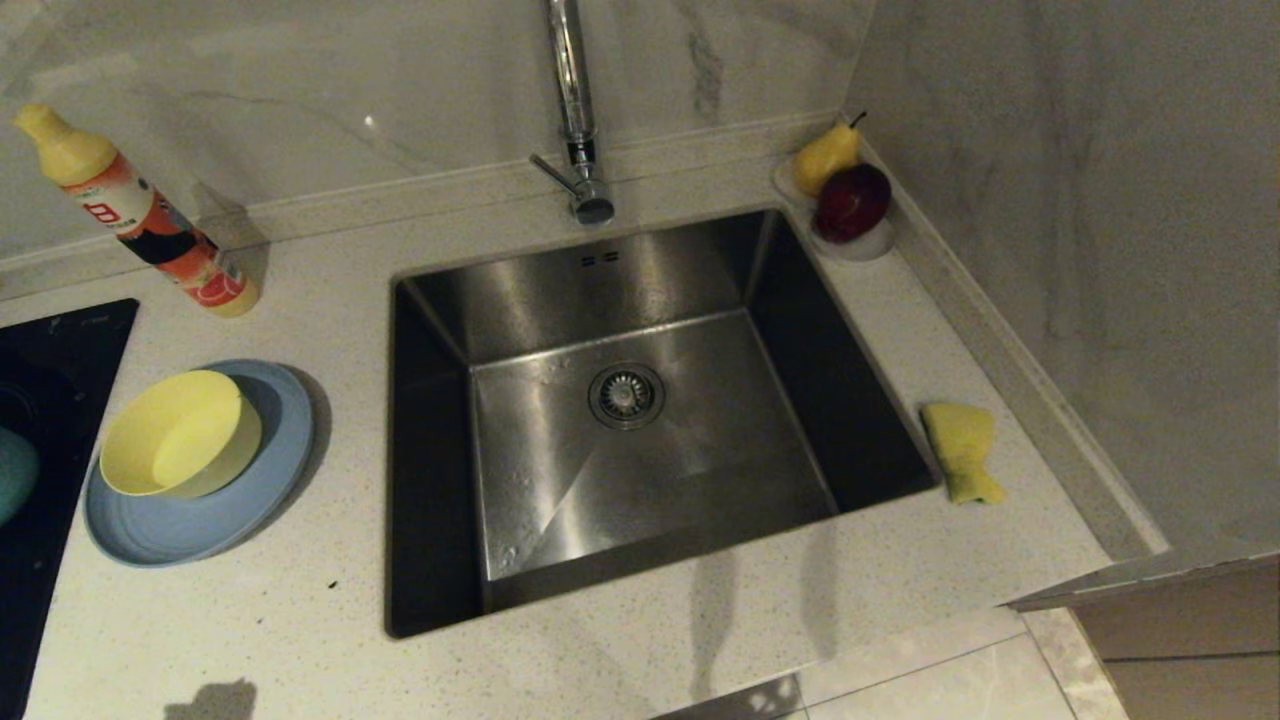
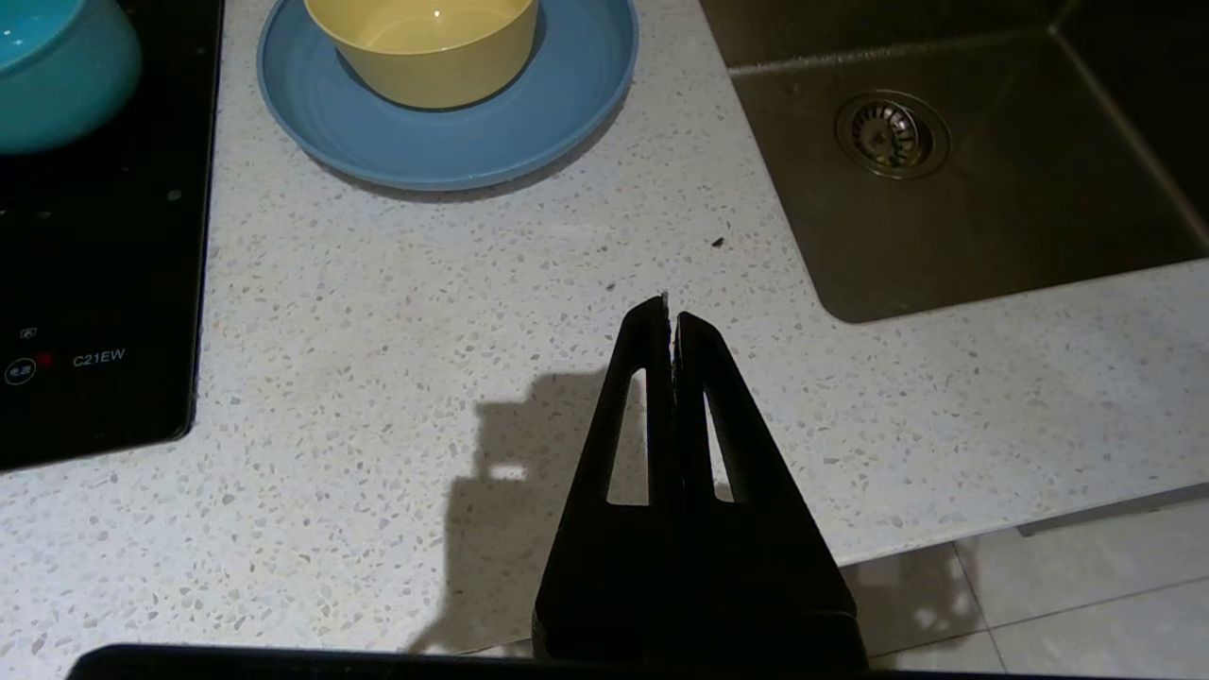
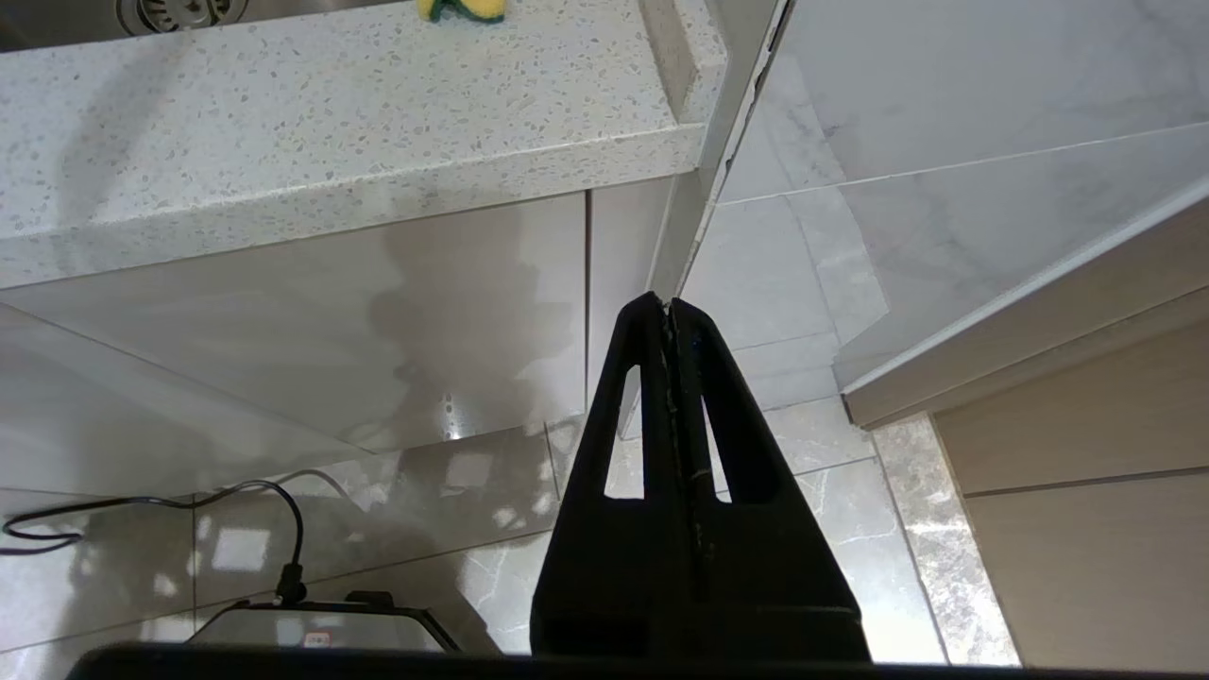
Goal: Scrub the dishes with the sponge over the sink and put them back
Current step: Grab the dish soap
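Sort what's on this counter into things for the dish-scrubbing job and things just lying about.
For the job:
yellow bowl
blue plate under it
teal bowl on the hob
sponge, right of the sink
sink

Lying about:
soap bottle
pear and apple on a white dish
hob
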